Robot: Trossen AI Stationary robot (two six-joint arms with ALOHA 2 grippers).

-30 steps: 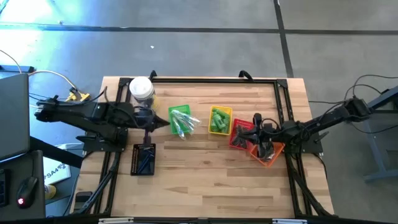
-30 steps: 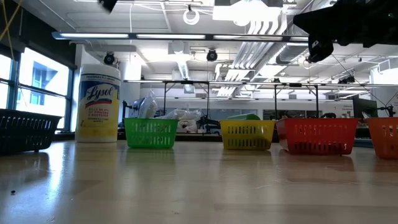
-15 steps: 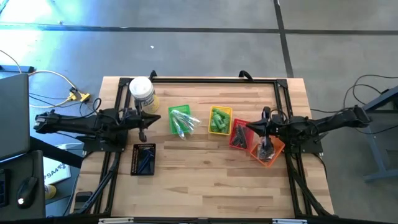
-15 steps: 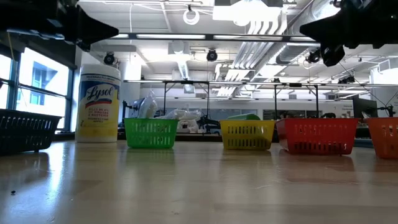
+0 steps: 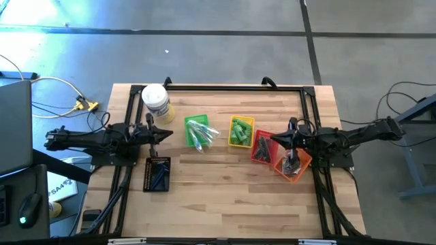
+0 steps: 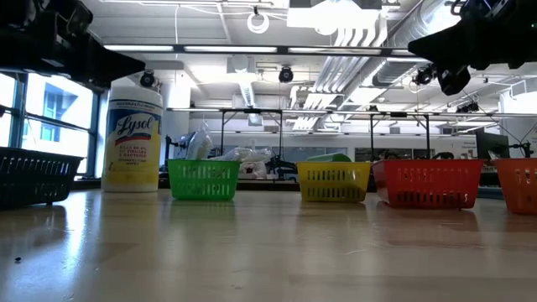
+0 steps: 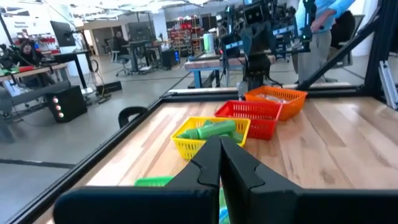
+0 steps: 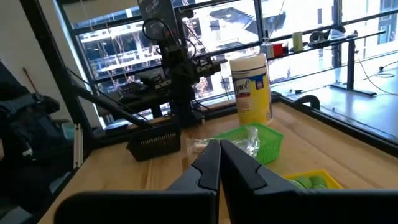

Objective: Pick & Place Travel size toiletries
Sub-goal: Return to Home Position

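Now both of my arms are held high at the two ends of the bench, each pointing inward toward the row of baskets. My left claw has its fingers pressed together on nothing, and it hangs beside the white jar, just short of the green basket. My right claw is also pinched together and empty, above the red basket and orange basket. From bench height, both arms show only as dark shapes near the ceiling line, well above the basket rims. I judge they are held this high so that nothing gets knocked.

The travel size toiletries lie sorted by kind. Clear slim packets fill the green basket, and some poke over its rim. Bright green bottles lie in the yellow basket. Dark grey pieces lie in the red basket. Dark blue sticks lie in the black basket, which stands apart near the left arm. The orange basket holds something dark, but my right arm partly covers it.

I see no loose item on the bare boards. By my reckoning the sorting is finished or nearly so, which would explain the empty, closed claws and this resting pose.
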